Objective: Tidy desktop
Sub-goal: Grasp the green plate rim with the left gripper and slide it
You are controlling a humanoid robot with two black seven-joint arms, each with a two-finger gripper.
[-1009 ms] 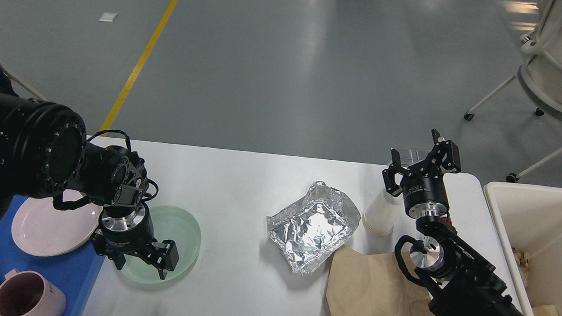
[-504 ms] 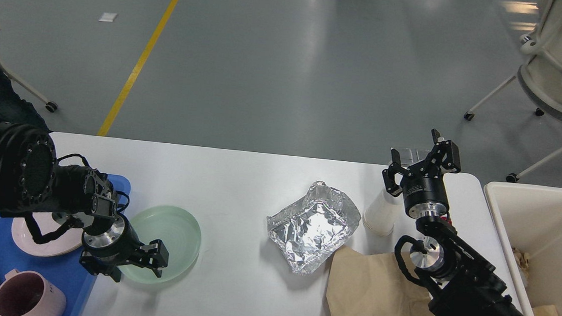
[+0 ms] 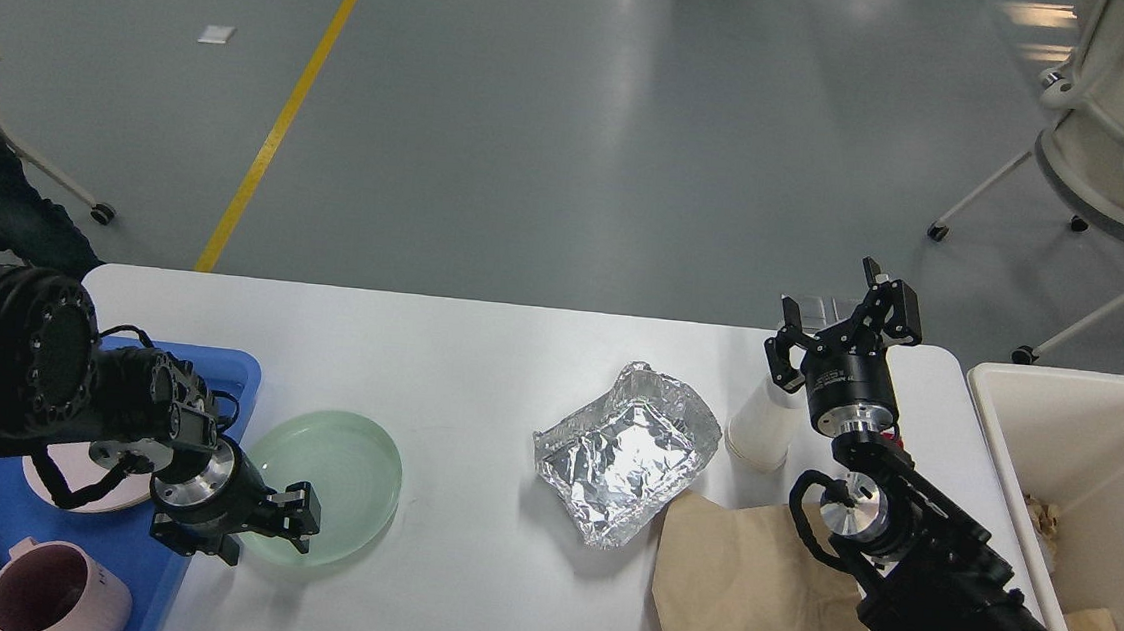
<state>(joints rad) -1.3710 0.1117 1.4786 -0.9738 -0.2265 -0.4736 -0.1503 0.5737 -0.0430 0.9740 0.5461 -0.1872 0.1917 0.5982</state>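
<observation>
The worktop [image 3: 479,349] fills the lower view and is only partly tidied. A cream bin [image 3: 1104,438] at its right edge is seen to hold scraps. A blue tray [image 3: 217,369] at the left carries a pink plate [image 3: 58,476] and mugs. A brown paper bag [image 3: 751,591], foil tray [image 3: 627,451], green plate [image 3: 339,469] and paper cup [image 3: 761,434] are left uncleared. The left claw [image 3: 280,524] is set at the green plate's near rim; a grasp cannot be told. The right claw [image 3: 848,313] is held released, empty.

Both arms are matte black with silver wrist rings, looped black cables and ringed screw holes.
</observation>
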